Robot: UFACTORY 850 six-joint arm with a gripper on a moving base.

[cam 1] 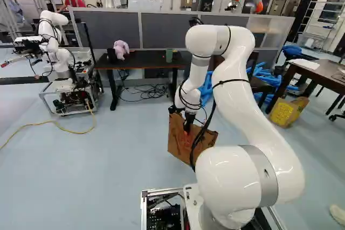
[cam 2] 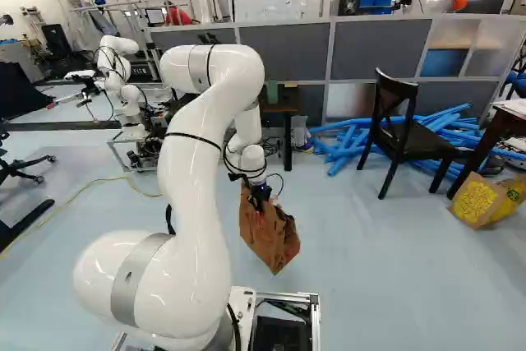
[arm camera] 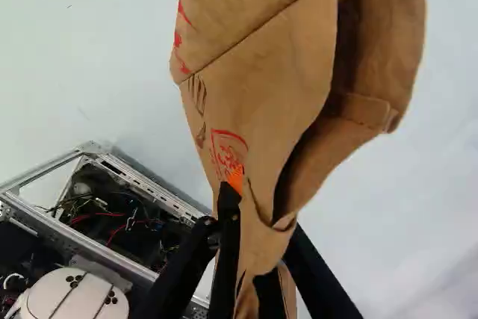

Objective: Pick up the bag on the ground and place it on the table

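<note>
In the left base view my gripper (cam 1: pixel 187 126) points down at the top of a brown paper bag (cam 1: pixel 177 139). The bag (cam 2: pixel 269 240) hangs tilted below the gripper in the right base view; its gap to the floor is hard to judge. Seen from the wrist, the gripper (arm camera: pixel 259 218) is shut on the crumpled edge of the bag (arm camera: pixel 261 95), one orange pad against the printed side, the other finger partly hidden behind the paper. A black table (cam 1: pixel 143 58) stands beyond the bag, against the grey partitions.
A pink plush toy (cam 1: pixel 121 49) and a green cup (cam 1: pixel 169 55) are on the black table. Another robot (cam 1: pixel 60 52) stands left of it. Blue tubes (cam 2: pixel 337 150), a dark chair (cam 2: pixel 403 133), a brown table (cam 1: pixel 323 76) and a yellow-marked box (cam 2: pixel 481 201) lie to the right.
</note>
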